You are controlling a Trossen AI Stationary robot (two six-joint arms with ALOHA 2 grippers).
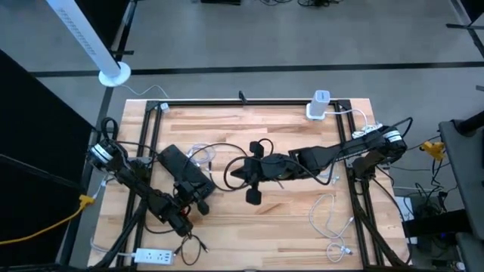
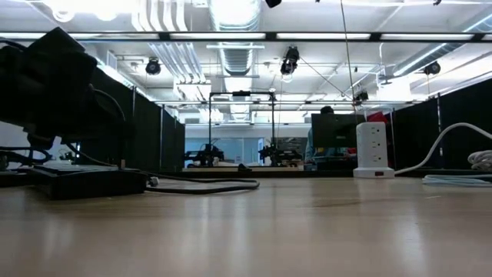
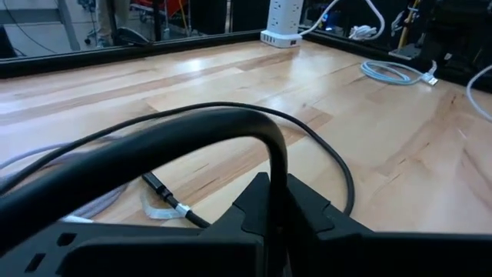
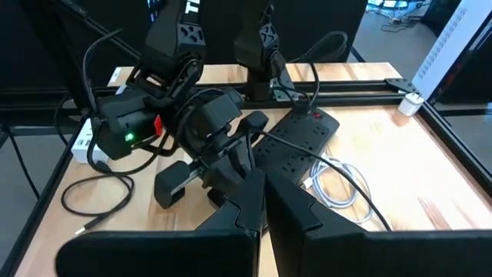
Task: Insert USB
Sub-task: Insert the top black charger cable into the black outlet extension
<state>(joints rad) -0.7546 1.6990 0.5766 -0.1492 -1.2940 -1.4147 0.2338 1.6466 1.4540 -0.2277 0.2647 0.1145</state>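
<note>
- Left hand, fingers closed on a black cable, lies low just beside the black power strip.
- Right hand, closed too, reaches flat across the worktop toward that strip.
- White USB cable lies against the strip.

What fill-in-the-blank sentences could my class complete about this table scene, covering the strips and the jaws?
1. The power strip lying flat on the table between the two arms is ____ in colour.
2. The white tower strip stands at the table's ____ edge in the high view.
3. The jaws of the left gripper and the right gripper are both ____.

Missing words: black; far; shut
</note>
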